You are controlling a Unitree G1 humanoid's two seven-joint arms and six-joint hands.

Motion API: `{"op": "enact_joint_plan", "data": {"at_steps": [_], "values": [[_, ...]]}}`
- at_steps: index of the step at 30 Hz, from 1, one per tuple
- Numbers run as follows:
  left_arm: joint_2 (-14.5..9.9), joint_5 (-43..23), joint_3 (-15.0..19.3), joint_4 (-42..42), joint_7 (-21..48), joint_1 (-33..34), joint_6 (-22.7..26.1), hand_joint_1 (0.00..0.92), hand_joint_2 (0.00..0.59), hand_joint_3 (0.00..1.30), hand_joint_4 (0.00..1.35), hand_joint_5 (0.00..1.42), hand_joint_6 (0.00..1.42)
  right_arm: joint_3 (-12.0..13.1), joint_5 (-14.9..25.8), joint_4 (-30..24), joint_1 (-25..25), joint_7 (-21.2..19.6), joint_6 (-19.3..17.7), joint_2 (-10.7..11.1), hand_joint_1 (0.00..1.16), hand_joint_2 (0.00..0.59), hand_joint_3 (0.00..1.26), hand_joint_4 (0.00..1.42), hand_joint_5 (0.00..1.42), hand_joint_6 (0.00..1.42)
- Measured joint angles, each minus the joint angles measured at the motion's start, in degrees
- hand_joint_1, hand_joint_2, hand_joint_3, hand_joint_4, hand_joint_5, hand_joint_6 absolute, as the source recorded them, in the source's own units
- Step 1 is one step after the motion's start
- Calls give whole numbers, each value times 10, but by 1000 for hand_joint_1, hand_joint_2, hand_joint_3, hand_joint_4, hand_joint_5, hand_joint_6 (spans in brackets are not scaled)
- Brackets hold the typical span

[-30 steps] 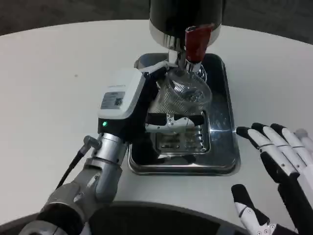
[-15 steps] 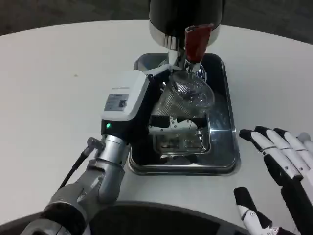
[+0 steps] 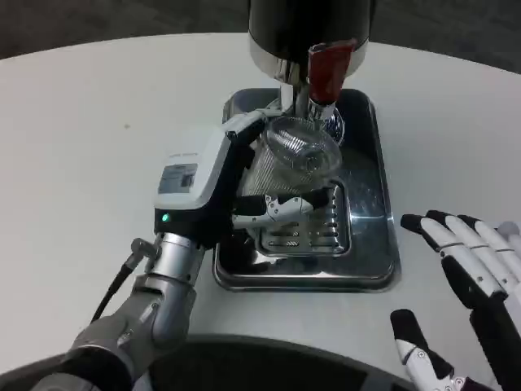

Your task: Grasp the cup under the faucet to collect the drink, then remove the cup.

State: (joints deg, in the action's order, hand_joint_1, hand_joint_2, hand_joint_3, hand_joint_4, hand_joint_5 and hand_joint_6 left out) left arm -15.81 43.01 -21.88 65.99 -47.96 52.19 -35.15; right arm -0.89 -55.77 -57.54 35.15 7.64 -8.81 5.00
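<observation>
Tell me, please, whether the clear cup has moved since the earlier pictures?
Yes. Gripped by the left hand, the clear cup has shifted slightly left and up-frame against the steel drip tray, uncovering more of the tray's grate.

Cup (image 3: 295, 159): clear ribbed plastic, glossy. Drip tray (image 3: 383, 244): polished metal, mirror-bright, with slotted metal grate (image 3: 305, 232). Dispenser body (image 3: 309, 24): glossy black over a chromed band; faucet handle (image 3: 327, 72) red plastic. Surface (image 3: 98, 147): matt white, smooth. Left hand (image 3: 244, 191): white and black plastic, with a brushed silver forearm.
</observation>
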Motion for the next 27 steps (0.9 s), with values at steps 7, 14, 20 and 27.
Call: {"op": "enact_joint_plan", "data": {"at_steps": [7,14,20,27], "values": [[-1,0,-7,0,0,-4,-4,419,107,226,221,613,662,-1,1,0,-2,3,0,-2,390,489,155,96,88,59],[-1,-3,-12,0,22,-6,-8,380,95,108,96,438,374,-1,5,0,-6,7,0,-5,389,488,161,96,95,63],[-1,-5,-13,0,32,-6,-10,306,72,60,59,425,340,0,11,0,-8,10,1,-8,387,488,173,96,111,75],[-3,-26,-11,0,50,-7,-25,119,7,0,0,253,151,0,12,0,-6,10,1,-11,387,488,174,96,111,78]]}}
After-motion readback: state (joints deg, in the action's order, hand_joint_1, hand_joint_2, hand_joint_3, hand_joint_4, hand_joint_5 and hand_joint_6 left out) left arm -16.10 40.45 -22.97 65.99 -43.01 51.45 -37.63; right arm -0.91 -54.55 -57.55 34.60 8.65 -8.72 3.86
